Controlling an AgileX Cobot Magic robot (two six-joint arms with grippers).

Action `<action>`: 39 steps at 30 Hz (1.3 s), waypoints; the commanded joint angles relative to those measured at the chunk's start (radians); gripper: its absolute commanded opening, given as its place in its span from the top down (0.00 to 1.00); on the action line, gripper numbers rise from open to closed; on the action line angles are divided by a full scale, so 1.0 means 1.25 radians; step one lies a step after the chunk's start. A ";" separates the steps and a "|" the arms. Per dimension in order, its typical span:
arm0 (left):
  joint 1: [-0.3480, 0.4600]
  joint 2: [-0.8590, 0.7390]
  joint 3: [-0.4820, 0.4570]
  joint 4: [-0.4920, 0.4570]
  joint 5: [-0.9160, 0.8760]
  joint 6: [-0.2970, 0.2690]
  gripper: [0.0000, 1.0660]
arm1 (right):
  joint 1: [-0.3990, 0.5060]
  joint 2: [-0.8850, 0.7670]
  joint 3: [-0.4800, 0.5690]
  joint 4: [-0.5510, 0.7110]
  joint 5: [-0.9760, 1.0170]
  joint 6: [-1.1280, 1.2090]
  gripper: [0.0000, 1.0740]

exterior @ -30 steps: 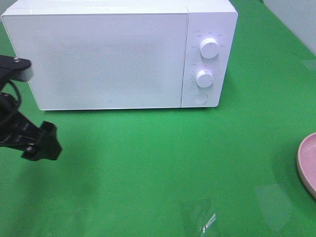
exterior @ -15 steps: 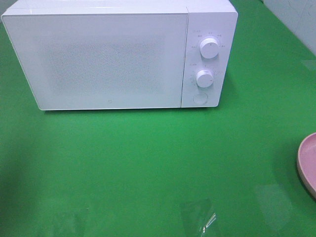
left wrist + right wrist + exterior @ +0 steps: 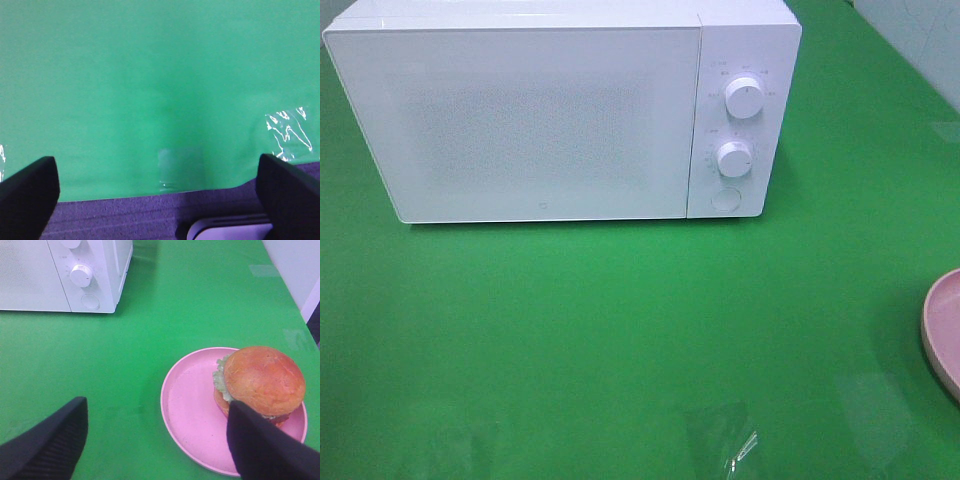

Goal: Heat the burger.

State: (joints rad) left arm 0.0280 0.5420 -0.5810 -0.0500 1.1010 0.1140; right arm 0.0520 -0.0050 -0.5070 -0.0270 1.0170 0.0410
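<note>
Burger (image 3: pixel 263 380) sits on the pink plate (image 3: pixel 192 405), toward the plate's far-right side as the R wrist cam shows it, w/ bare plate on the side facing the microwave (image 3: pixel 560 115). In the high view you see only the plate's edge at the right margin; the burger itself is out of frame there.

Key relation: R gripper (image 3: pixel 155 440) hangs above and short of the plate, fingers apart, nothing between them. One finger (image 3: pixel 265 445) overlaps the burger's near edge in the R wrist pic; the other (image 3: pixel 47 442) is out over bare cloth. So the burger lies off-centre, toward that first finger, not in the gap. Contact vs. merely in front: can't tell. Burger is round, no long axis, so approach angle shouldn't matter.

Nearer arm: R, by judgement. L gripper (image 3: pixel 155 200) looks down at the green cloth's (image 3: pixel 620 330) edge, fingers wide apart, empty, no task item in its view.

Microwave door looks closed. You'll likely need it open before the burger can go in.

Counts: 1 burger, 1 plate, 1 microwave, 2 knobs (image 3: pixel 745 98) plus 1 round button (image 3: pixel 724 199), 2 grippers.
</note>
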 commanded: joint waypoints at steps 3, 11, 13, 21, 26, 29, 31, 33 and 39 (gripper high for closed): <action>0.003 -0.115 0.036 0.032 -0.003 -0.026 0.05 | -0.005 -0.019 0.000 -0.006 -0.012 -0.002 0.30; 0.003 -0.295 0.066 0.049 -0.049 -0.027 0.05 | -0.005 -0.019 0.000 -0.006 -0.012 -0.002 0.30; 0.003 -0.334 0.066 0.049 -0.049 -0.027 0.05 | -0.005 -0.019 0.000 -0.006 -0.012 -0.002 0.30; 0.003 -0.457 0.066 0.049 -0.049 -0.027 0.05 | -0.005 -0.019 0.000 -0.006 -0.012 -0.002 0.30; 0.003 -0.454 0.066 0.049 -0.050 -0.024 0.05 | -0.005 -0.018 0.000 -0.006 -0.012 -0.002 0.30; 0.003 -0.454 0.066 0.049 -0.050 -0.024 0.05 | -0.005 -0.018 0.000 -0.006 -0.012 -0.002 0.30; 0.003 -0.454 0.066 0.049 -0.050 -0.024 0.06 | -0.005 -0.018 0.000 -0.006 -0.012 -0.002 0.30; 0.003 -0.454 0.066 0.049 -0.050 -0.024 0.06 | -0.005 -0.018 0.000 -0.006 -0.012 -0.002 0.30; 0.003 -0.454 0.066 0.049 -0.050 -0.024 0.06 | -0.005 -0.018 0.000 -0.006 -0.012 -0.002 0.30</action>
State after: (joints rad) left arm 0.0280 -0.0050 -0.5010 0.0150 1.0540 0.0850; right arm 0.0520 -0.0050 -0.5070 -0.0270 1.0170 0.0410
